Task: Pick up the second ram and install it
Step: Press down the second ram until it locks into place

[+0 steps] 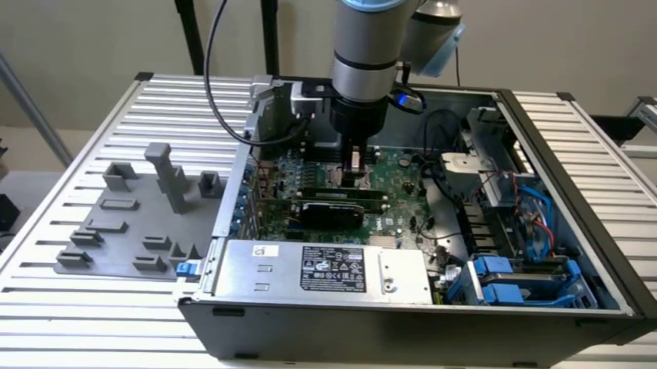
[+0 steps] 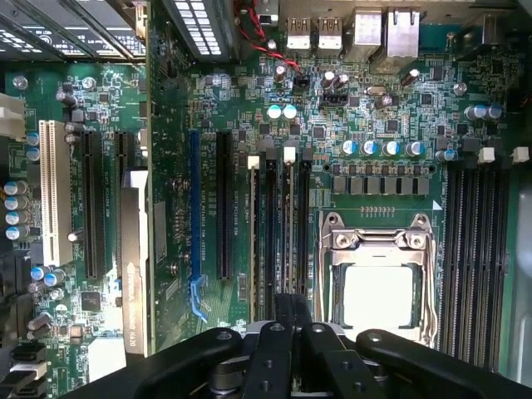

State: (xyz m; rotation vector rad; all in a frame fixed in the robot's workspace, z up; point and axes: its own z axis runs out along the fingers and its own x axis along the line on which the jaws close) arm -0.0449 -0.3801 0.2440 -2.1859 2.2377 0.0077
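My claw [image 1: 355,171] hangs low inside the open computer case [image 1: 575,223], fingers drawn together on the second ram [image 2: 287,241], which stands on edge in a slot just beside the CPU socket [image 2: 380,274] on the motherboard [image 2: 399,108]. The case sits on a slatted metal bench [image 1: 92,123], with a grey fixture tray [image 1: 134,223] near its edge

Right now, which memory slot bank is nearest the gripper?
The bank between CPU socket and blue expansion slot, in line with the gripper; the other bank sits across the socket.
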